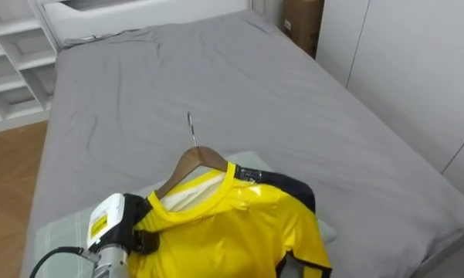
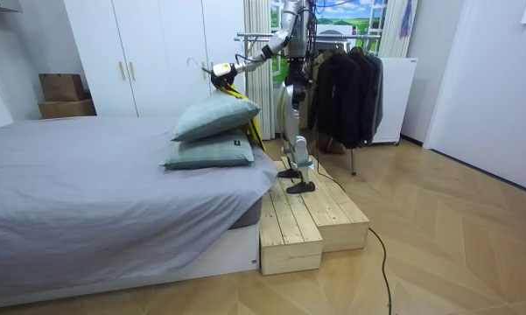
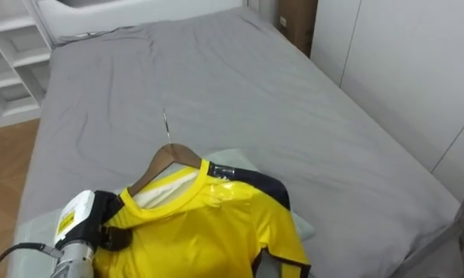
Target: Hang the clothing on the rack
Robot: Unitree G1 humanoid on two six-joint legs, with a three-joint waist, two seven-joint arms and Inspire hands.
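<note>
Over the grey bed (image 1: 255, 85), the left hand (image 1: 144, 228) is holding up a yellow shirt (image 1: 239, 232).
Its dark fingers are curling round the shirt's shoulder, draped on a wooden hanger (image 1: 193, 158); the robot is standing on wooden pallets (image 2: 306, 219) beside the stacked pillows (image 2: 212, 131).

Left arm coming in from the lower left, white wrist housing just left of the yellow shirt (image 1: 247, 232), left robot hand (image 1: 143, 239) dark, fingers curled onto the shirt's near shoulder, room view: robot standing upright, arm stretched out level to the shirt
</note>
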